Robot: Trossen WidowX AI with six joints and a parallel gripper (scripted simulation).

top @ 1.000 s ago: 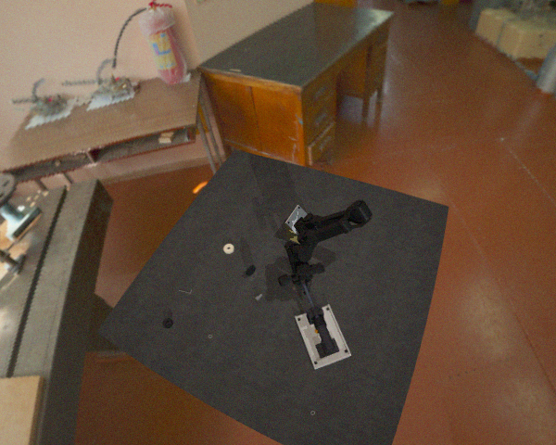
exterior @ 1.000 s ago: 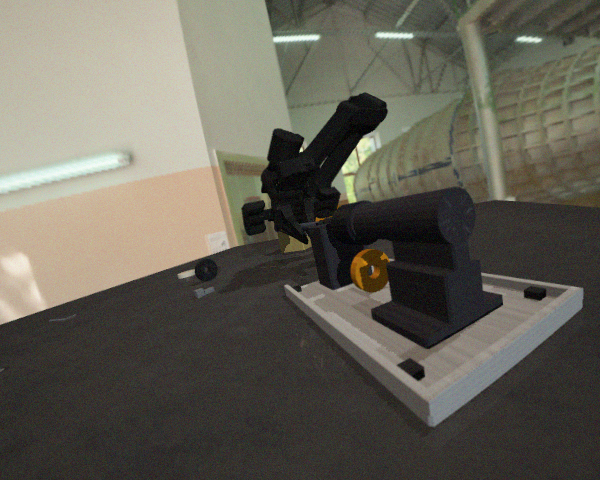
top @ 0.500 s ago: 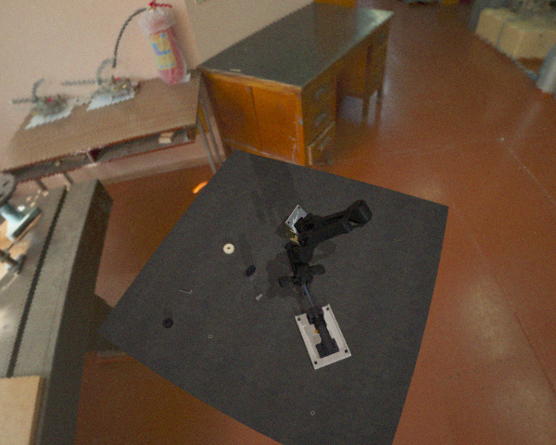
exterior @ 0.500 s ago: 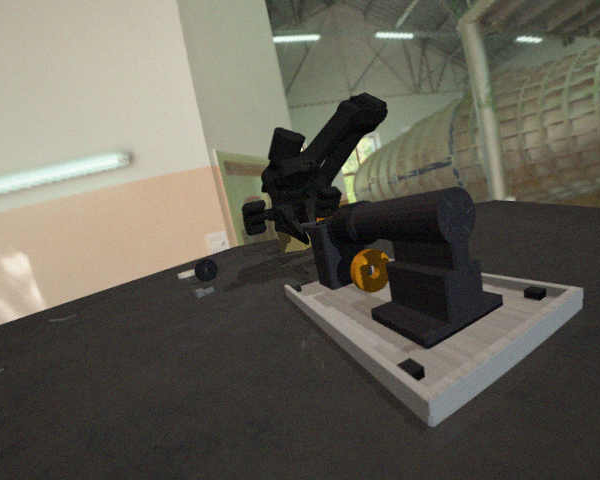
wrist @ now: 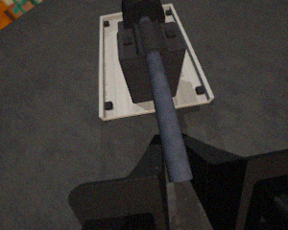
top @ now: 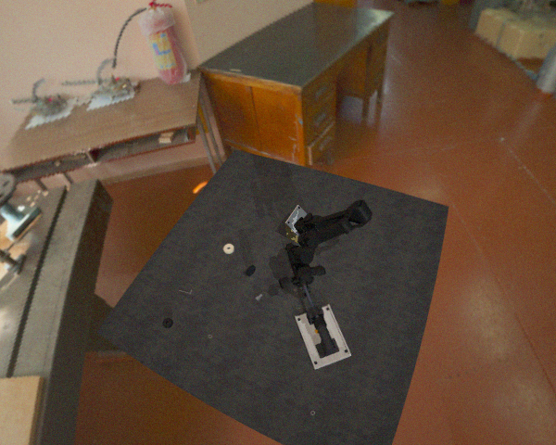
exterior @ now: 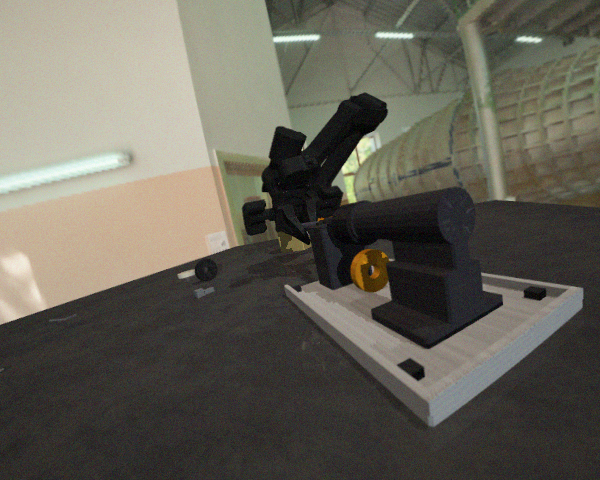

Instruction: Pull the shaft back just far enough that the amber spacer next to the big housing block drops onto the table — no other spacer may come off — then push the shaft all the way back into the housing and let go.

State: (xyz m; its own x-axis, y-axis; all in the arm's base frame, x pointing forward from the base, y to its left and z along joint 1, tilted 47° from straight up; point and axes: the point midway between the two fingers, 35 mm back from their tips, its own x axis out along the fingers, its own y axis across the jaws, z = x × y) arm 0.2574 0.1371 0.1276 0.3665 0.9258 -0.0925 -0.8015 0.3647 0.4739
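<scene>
My gripper point(top: 304, 283) point(exterior: 308, 227) point(wrist: 166, 137) is shut on the shaft point(top: 309, 296) point(wrist: 164, 105), near its outer end. The grey-blue shaft runs from my fingers into the upright support block point(exterior: 323, 258). The dark housing block point(exterior: 428, 289) with its thick tube stands behind it on the pale tray point(top: 334, 358) point(exterior: 507, 357) point(wrist: 101, 72). An amber spacer point(top: 316, 331) point(exterior: 363, 271) stands on edge, low between support and housing, below the tube's level, and seems to touch the housing. Other spacers and the shaft's inner end are hidden.
On the dark table, left of the arm in the top view, lie a white ring point(top: 228, 247), a black disc point(top: 250, 270) point(exterior: 203, 269), a small grey piece point(top: 259, 297) point(exterior: 203, 292) and a black ring point(top: 165, 323). A tiny ring point(top: 312, 412) lies beyond the tray.
</scene>
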